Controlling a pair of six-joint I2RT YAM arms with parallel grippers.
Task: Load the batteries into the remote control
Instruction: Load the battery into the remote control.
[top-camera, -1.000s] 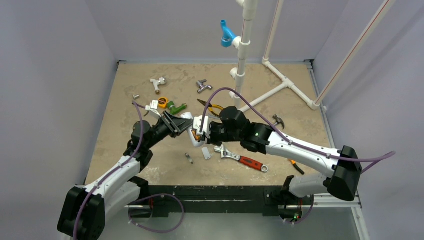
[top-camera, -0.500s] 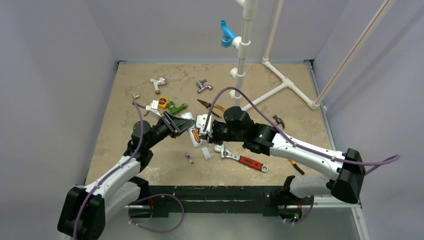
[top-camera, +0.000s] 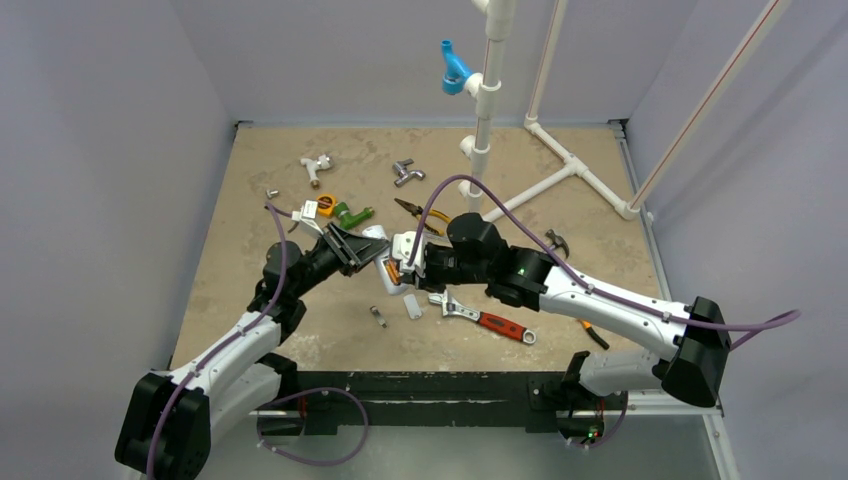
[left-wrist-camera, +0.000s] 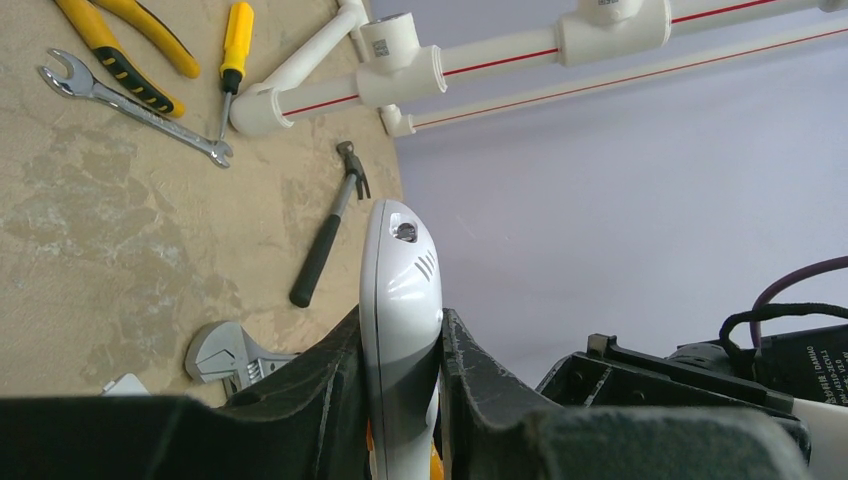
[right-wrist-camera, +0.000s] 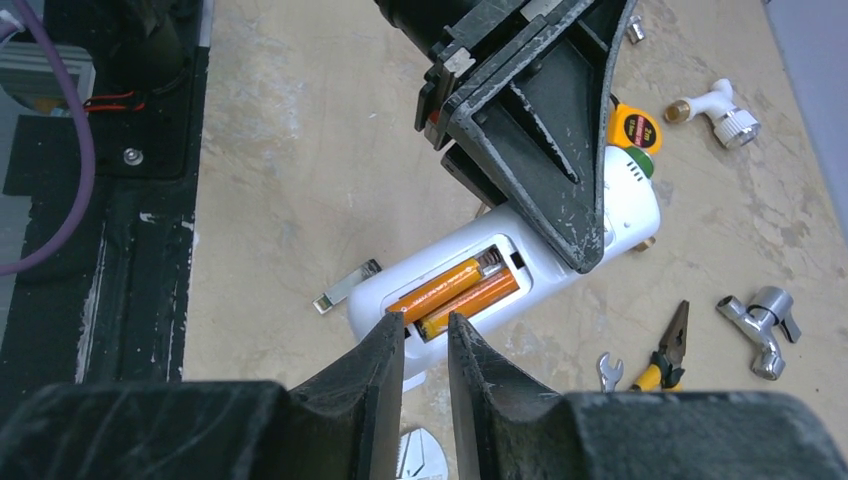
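Batteries (right-wrist-camera: 455, 290): two orange cylinders with metal end caps, lying side by side in the open bay on the back of the remote control (right-wrist-camera: 628, 205). Not both appear fully seated, so further pressing in is judged wanting. Remote control: smooth white plastic with rounded ends, being held clear of the surface (top-camera: 250, 200) with its back turned upward, so that the bay is being presented to the other arm. Left claw (left-wrist-camera: 400, 335): black, scuffed, being clenched on the handset's sides. Right claw (right-wrist-camera: 425, 335): hanging just at the bay's near end, fingers narrowly parted, released, nothing being gripped. Loose cover (top-camera: 413, 306): flat white piece, lying on the mottled tan surface below, near a red-handled adjustable wrench (top-camera: 492, 321)
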